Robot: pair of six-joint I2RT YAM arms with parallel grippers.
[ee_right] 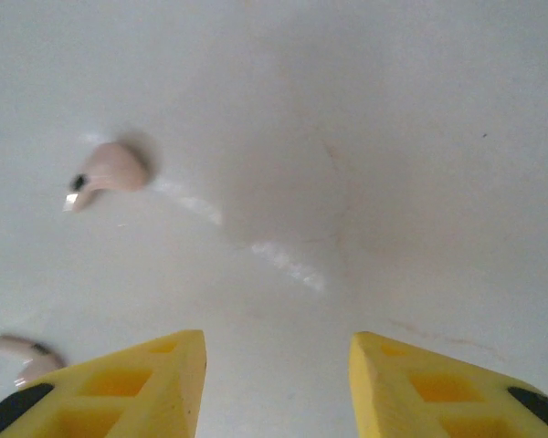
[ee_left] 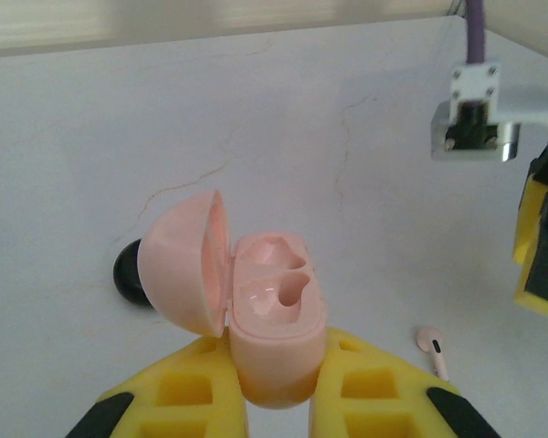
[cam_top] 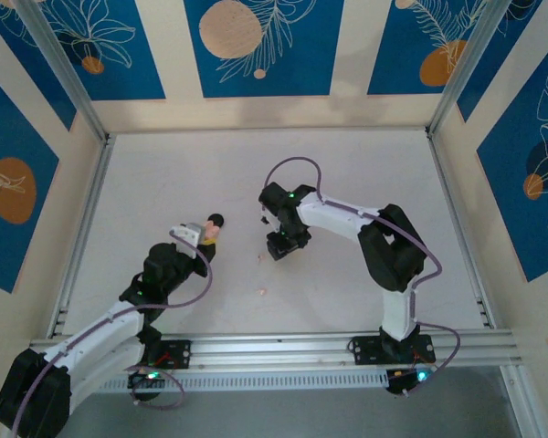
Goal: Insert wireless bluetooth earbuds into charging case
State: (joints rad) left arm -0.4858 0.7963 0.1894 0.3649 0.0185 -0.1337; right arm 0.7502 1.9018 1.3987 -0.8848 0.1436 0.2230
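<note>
Left gripper [ee_left: 279,392]: clamped on pink charging case [ee_left: 272,310], lid open, both wells empty.
Right gripper [ee_right: 276,383]: jaws apart, holding nothing. Pink earbud [ee_right: 110,172] lies ahead of it; second earbud [ee_right: 23,358] just beside one finger.

No legible txt, nos., brand marks or signs in any view. The pink case [ee_left: 274,338] has a plain shell, no logo readable. The wall panels [cam_top: 256,46] carry a leaf + circle print, no lettering.
</note>
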